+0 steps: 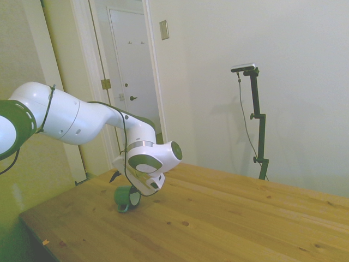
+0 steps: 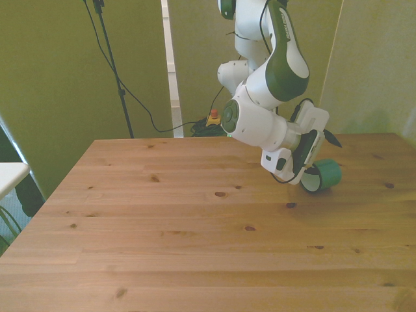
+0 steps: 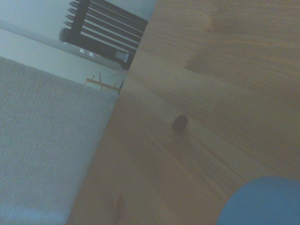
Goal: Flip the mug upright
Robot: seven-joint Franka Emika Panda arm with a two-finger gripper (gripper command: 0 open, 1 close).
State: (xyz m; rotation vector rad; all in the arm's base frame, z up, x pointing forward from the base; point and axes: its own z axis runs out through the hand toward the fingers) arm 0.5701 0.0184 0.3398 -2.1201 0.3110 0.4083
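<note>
Currently the mug (image 2: 323, 174) lies on its side on the wooden table (image 2: 195, 234), near the edge at the front view's right, with its open mouth turned toward that view's left. My gripper (image 2: 312, 155) sits low against the mug, with the wrist tilted steeply over it. Finger spacing cannot be read: the wrist housing hides one fingertip in the side view, and in the front view one merges with the mug's rim. I cannot tell whether I am holding the mug or merely touching it.

Risk 1, in my judgement: the mug is cylindrical and rests on its curved wall. Any sideways push from my fingers without a firm hold could roll it toward the nearby table edge.

Risk 2: a grip on the thin rim alone may slip as the mug rotates, dropping it back on its side.

Risk 3: with my wrist angled this low, further descent could press the housing against the tabletop.

Container status: the pale interior (image 1: 134, 198) shows at the mouth in the side view. Nothing is seen inside, though only part of the interior is visible. The wrist view shows only a blurred blue-green edge (image 3: 262, 204), probably the mug, bare wood, and part of the room beyond the table edge.
</note>
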